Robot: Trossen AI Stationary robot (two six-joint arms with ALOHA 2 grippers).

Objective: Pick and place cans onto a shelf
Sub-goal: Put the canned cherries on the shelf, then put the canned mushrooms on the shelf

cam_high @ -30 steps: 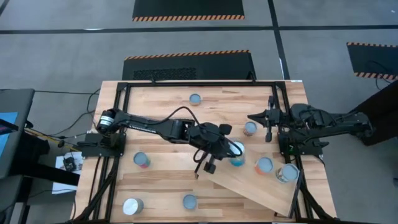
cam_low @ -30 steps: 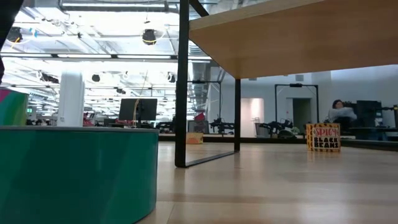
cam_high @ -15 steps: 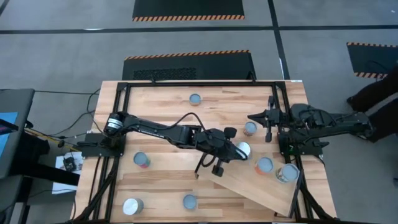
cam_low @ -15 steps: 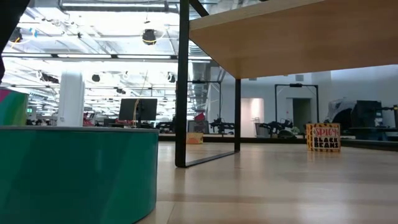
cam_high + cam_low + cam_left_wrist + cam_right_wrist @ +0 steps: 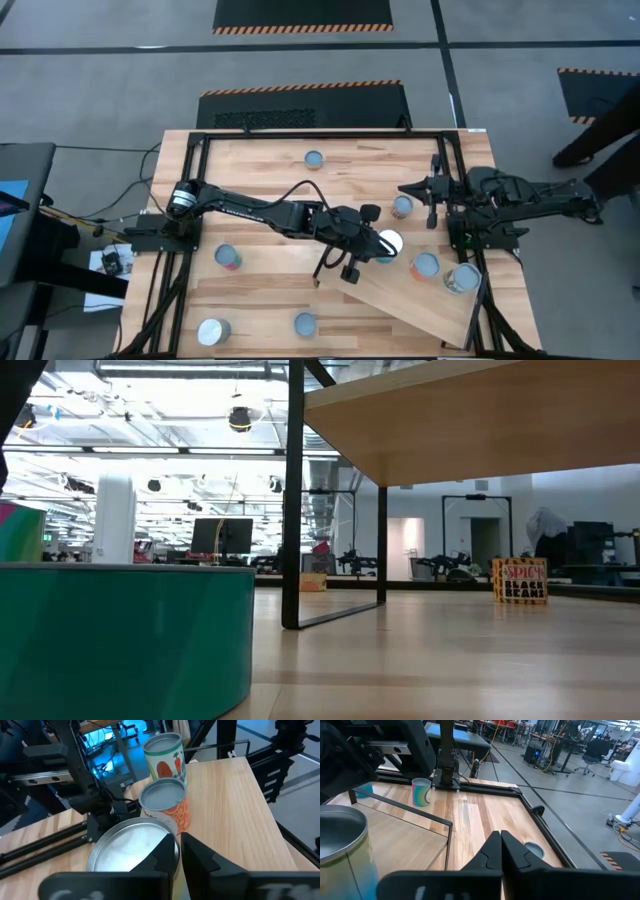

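Note:
My left gripper (image 5: 368,244) is barely open, right at a white-topped can (image 5: 388,242) at the far-left end of the tilted pale shelf (image 5: 420,300). In the left wrist view the can's silvery top (image 5: 130,852) lies against my barely parted fingers. Two cans stand upright on the shelf, an orange-labelled one (image 5: 167,805) and a carrot-labelled one (image 5: 164,752). They also show in the high view (image 5: 425,265) (image 5: 462,278). My right gripper (image 5: 408,188) is shut and empty at the table's right side, beside a can (image 5: 402,206). My left gripper has the can's top rim (image 5: 169,839) between its two barely parted fingers. It comes level from the table's left. The can stands upright. Its foot is hidden, so what it rests on cannot be told.
More cans stand on the plank tabletop: far middle (image 5: 314,159), left (image 5: 228,257), near left (image 5: 212,331) and near middle (image 5: 305,323). The low view shows a teal can (image 5: 120,640), the shelf's underside (image 5: 470,420) and its black leg (image 5: 293,490).
My left gripper has gone a little toward the table's right edge. The white-topped can has shifted the same way beside it. Both have kept still for the last half second.

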